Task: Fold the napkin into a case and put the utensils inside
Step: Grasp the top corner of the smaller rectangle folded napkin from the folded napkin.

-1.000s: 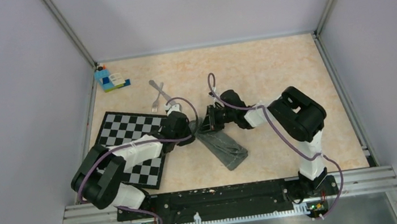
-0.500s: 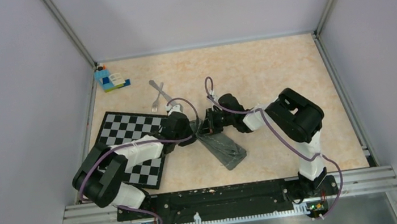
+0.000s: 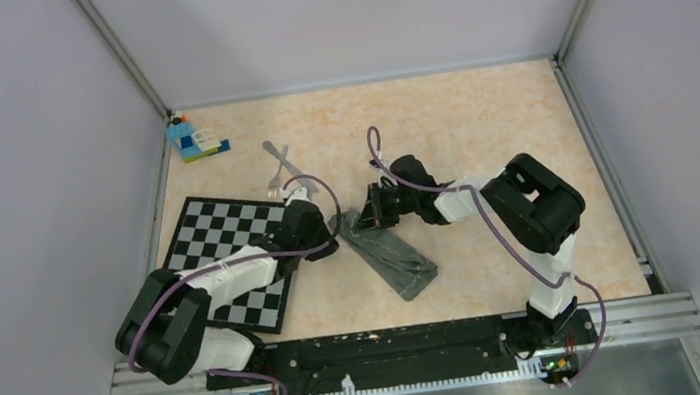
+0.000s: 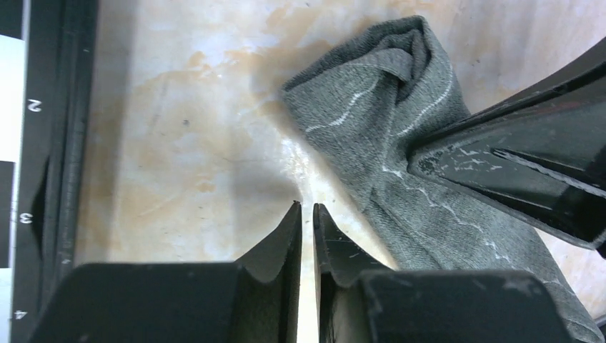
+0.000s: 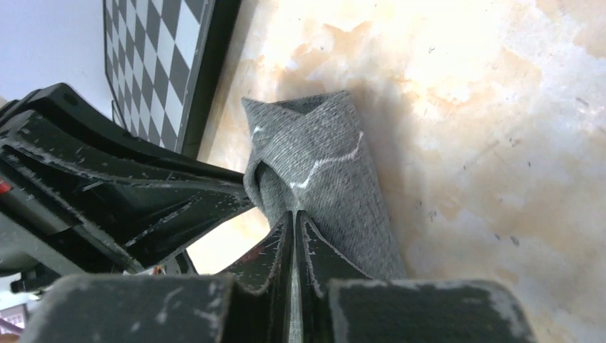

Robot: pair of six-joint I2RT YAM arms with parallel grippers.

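Observation:
The napkin [image 3: 396, 257] lies as a narrow dark grey case, slanting from the middle of the table toward the near right. Its far end [image 4: 371, 107] is puffed up like an open mouth [image 5: 321, 150]. My right gripper [image 3: 359, 221] is shut at that end, and its jaws [image 5: 294, 214] seem to pinch the upper layer. Its fingers [image 4: 514, 157] show in the left wrist view. My left gripper [image 3: 330, 232] is shut and empty [image 4: 306, 207], over bare table just left of the cloth. The fork [image 3: 275, 178] and knife [image 3: 290, 168] lie crossed further back.
The checkered mat [image 3: 219, 234] lies left of the napkin under my left arm; its black edge [image 4: 50, 143] is close behind the left jaws. A blue toy-brick block [image 3: 191, 138] sits at the far left corner. Grey walls enclose the table.
My left gripper has shifted only slightly to the left, beside the napkin's end. My right gripper has stayed at the end of the cloth, shifting only slightly.

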